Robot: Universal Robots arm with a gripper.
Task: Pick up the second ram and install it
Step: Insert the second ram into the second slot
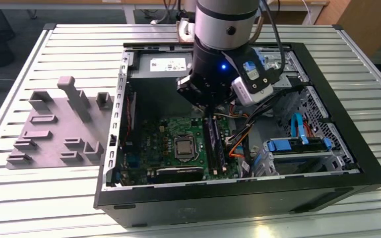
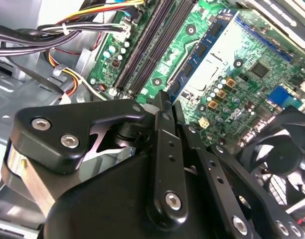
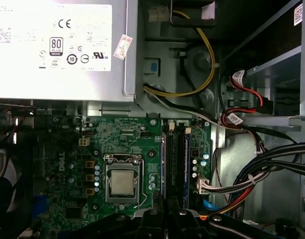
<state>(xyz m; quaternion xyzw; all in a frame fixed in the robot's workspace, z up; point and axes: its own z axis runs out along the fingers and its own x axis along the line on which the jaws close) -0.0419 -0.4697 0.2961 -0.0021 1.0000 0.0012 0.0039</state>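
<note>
Nearest, in the second wrist view: gripper with fingertips drawn together and a memory stick clamped between them. Just beyond: long black memory slots on the green motherboard. In the exterior view: poised low inside the open case, holding the second ram on edge above the slots. Farthest: grey tray outside, pegs bare.

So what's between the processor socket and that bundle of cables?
The long black memory slots, running side by side, lie between the processor socket and the cable bundle, in the first wrist view.
</note>
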